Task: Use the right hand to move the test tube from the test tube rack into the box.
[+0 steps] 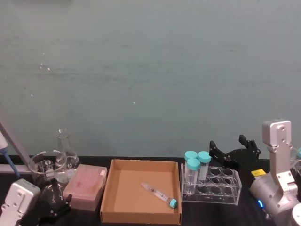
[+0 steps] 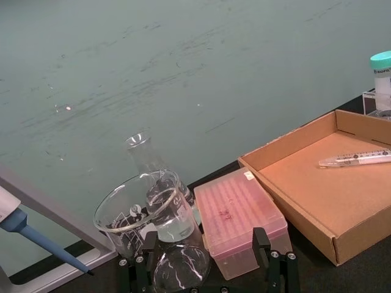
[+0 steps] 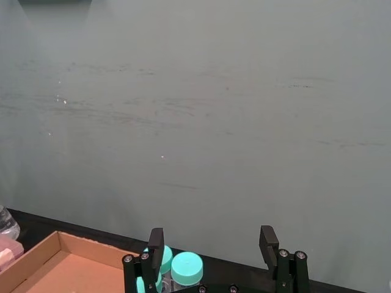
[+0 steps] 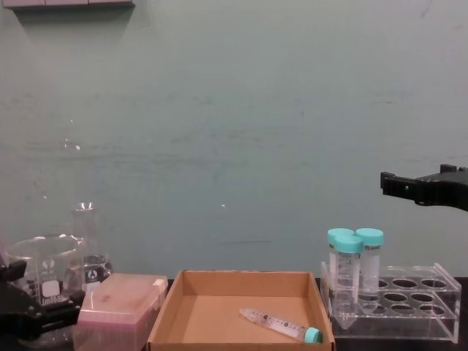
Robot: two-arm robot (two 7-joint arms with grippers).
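Teal wall behind a black bench. Right hand (image 1: pixel 235 151) hangs open and empty above the test tube rack (image 1: pixel 211 185); slim test tube (image 1: pixel 159 194) lies flat in the cardboard box (image 1: pixel 141 212), leftward and below its fingertips, cap nearest them.

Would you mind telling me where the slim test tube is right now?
In the head view the test tube lies flat on the floor of the box, toward its right side, just left of the test tube rack.
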